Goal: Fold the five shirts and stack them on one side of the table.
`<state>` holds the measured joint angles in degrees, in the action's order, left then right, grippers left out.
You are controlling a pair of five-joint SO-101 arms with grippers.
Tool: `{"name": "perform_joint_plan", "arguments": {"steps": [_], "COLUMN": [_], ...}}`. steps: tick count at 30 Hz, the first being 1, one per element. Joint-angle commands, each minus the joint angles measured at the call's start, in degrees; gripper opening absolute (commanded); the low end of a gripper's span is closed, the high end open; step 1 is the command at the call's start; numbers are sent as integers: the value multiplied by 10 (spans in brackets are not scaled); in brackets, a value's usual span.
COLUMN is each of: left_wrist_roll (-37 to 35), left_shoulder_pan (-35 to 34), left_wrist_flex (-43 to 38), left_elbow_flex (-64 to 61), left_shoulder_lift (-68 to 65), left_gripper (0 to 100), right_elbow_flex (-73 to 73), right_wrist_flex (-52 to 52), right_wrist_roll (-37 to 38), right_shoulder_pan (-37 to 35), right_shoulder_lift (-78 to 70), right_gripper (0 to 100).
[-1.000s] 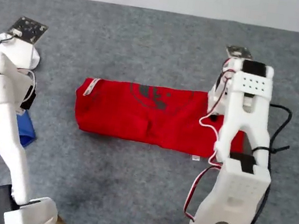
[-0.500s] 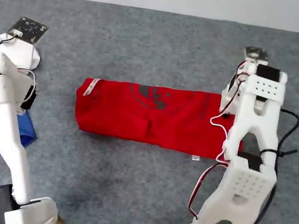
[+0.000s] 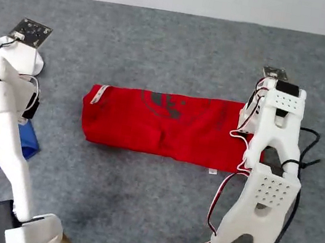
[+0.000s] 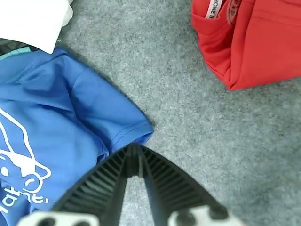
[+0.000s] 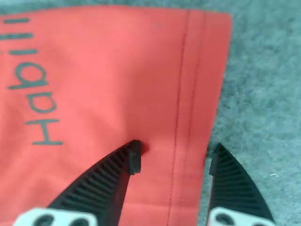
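The red cotton shirt [image 3: 162,124], already folded lengthwise into a long narrow band, lies flat on the grey felt-covered tabletop [image 3: 163,40]. The right hand [image 5: 176,151] stands low over the hem end of this shirt w/ its jaws apart. One finger [image 5: 127,162] seems to touch the red cloth just inside the double stitching, and the other is over the grey felt just beyond the hem edge. So the edge sits between the two fingers, i.e. the hand is placed to pinch the hem, I think in order to lift it and carry it toward the collar end for a cross fold. It grips nothing yet.

The left hand [image 4: 135,153] is closed and empty, well apart from the collar end of the red shirt. It hovers at the sleeve edge of a blue shirt with white print [image 4: 47,122]. A white shirt [image 4: 33,19] touches the blue one, farther still from the red shirt. Probably these two form the pile on that side, but I cannot tell whether they are folded properly. The thin cloth may slip if only one layer is caught.
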<state>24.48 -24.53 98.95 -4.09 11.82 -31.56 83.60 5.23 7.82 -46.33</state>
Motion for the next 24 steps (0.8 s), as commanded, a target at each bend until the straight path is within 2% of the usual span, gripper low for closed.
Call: {"name": "perform_joint_plan", "arguments": {"steps": [1,10,16,24], "left_wrist_roll": [-5,-5,-5,-5], "left_shoulder_pan": [1,1,2,2], "left_wrist_flex": [13,13,13,14], "left_elbow_flex": [1,1,1,1], "left_shoulder_lift": [17,18,18,18], "left_gripper": [8,7,7,7], "right_elbow_flex": [-27,-27,-27,-27], "right_wrist_flex": [0,1,15,14], "right_wrist_roll": [-4,-2,16,75], "right_shoulder_pan": [-14,-19,-11,56], "right_shoulder_lift": [-11,-14,22,62], "right_gripper": [231,8,10,10]}}
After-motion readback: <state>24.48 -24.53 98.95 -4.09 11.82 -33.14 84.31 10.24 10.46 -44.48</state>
